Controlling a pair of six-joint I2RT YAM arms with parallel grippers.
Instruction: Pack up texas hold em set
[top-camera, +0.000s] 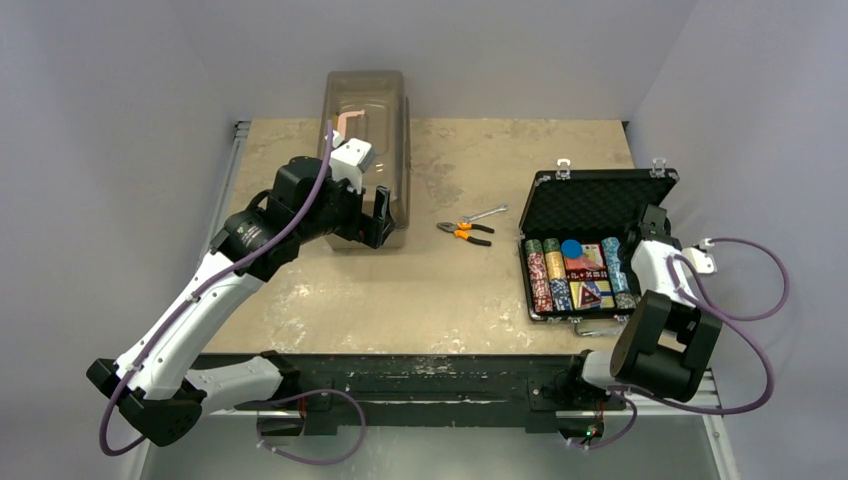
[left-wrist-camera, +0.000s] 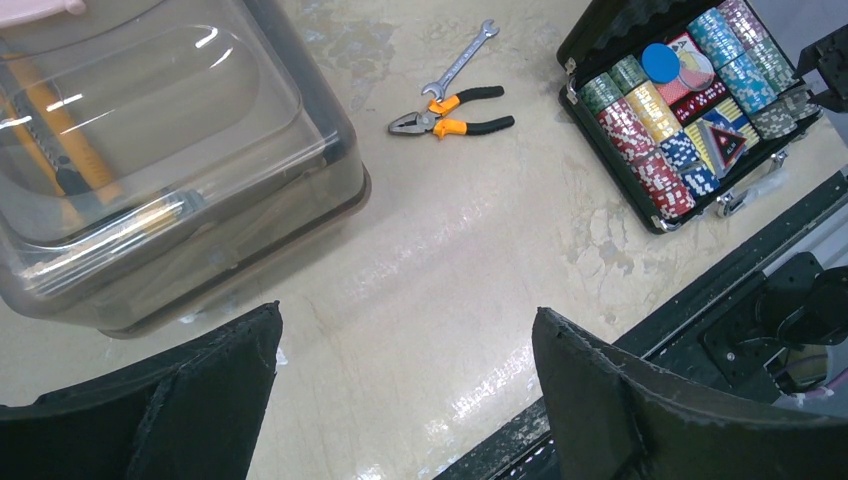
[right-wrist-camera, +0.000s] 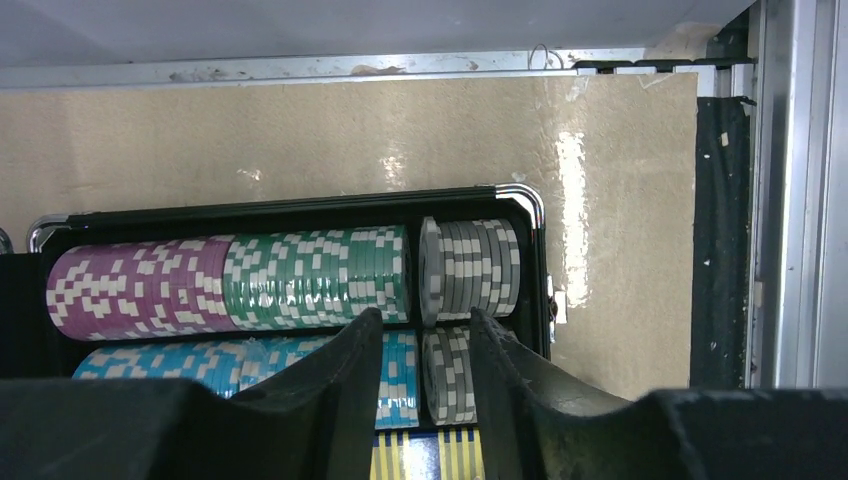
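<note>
Case (top-camera: 598, 205): on the right side of the table (top-camera: 430, 290), in front of the right arm. It is open, lid standing up at the far side, handle (top-camera: 600, 328) toward the near edge.

Contents: chips (top-camera: 548, 275) lie in rows in the tray. A blue round button (top-camera: 571, 248) and a red triangle token (top-camera: 590, 293) sit in the middle section.

Right gripper (right-wrist-camera: 425, 318): low over the right end of the tray. Jaws are a little apart, and the grey chips (right-wrist-camera: 470, 265) showing through the gap sit in their slot. No clamp on anything is visible.

Left gripper (left-wrist-camera: 405, 315): spread wide and empty, above bare table just beside the brown box (top-camera: 365, 110), well apart from the case.

Pliers (top-camera: 465, 232) and wrench (top-camera: 487, 213): between box and case, not part of the set.

Handling, judged:
1. The loaded tray is probably heavy and rigid, so it is better left flat than lifted.
2. The lid looks light and hinged. Push it at the free top edge between the 2 latches (top-camera: 565, 165).
3. Chips are hard and slick, and any standing proud may block closure.
4. Latches are small and stiff and need a firm fingertip press.
</note>
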